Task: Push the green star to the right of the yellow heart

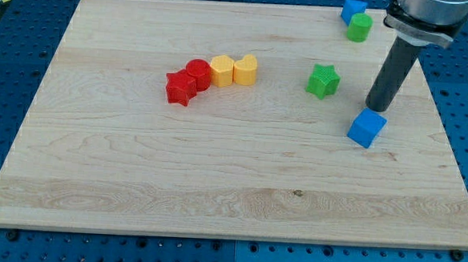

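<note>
1. Reading the camera view first: my tip (377, 107) stands to the view's right of the green star (323, 80), apart from it, just above the blue cube (366, 127) and almost touching it.
2. No jaws here, only a plain rod, so nothing spread or pinching.
3. Yellow heart (246, 69) lies well to the tip's left, beyond the star, ending a row with the yellow hexagon (221, 71), red cylinder (198, 72) and red star (180, 88).
4. Best approach, judged: keep clear of the blue cube, meet the star's right face squarely, push leftward slowly.
5. Stop short of touching the heart; correct any drift toward the view's top or bottom.
</note>
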